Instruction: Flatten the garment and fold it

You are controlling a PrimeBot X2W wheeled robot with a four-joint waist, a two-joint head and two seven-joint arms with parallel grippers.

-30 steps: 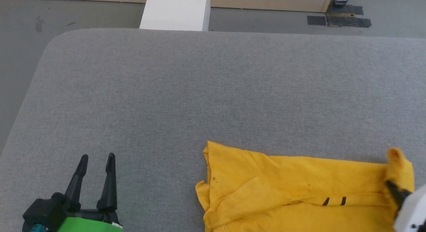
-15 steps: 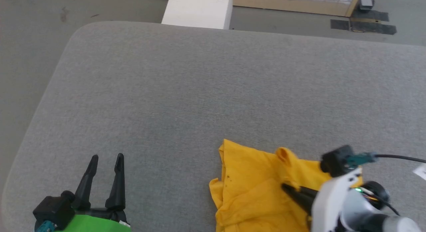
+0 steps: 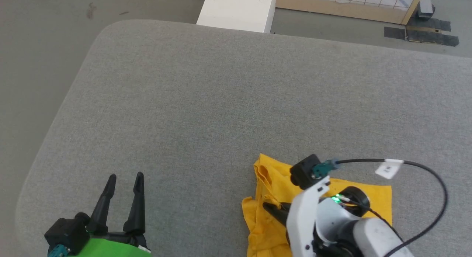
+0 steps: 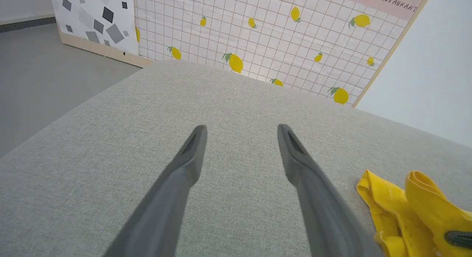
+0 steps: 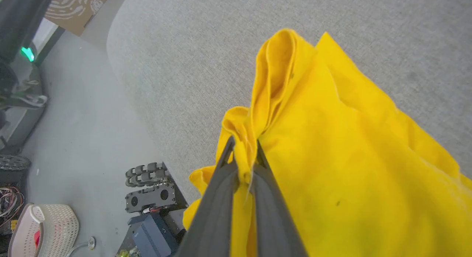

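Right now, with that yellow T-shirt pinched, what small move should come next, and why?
Probably lower the right pincer and release, laying the fold flat: it is shut on a bunched edge of the yellow cotton T-shirt, raised over the shirt's lower layer.

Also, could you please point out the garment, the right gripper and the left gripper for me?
garment (image 5: 350,168), right wrist view, on its broad yellow panel.
right gripper (image 5: 244,142), right wrist view, between fingertips shut on the garment's fold.
left gripper (image 4: 242,127), left wrist view, midway between its open fingertips.
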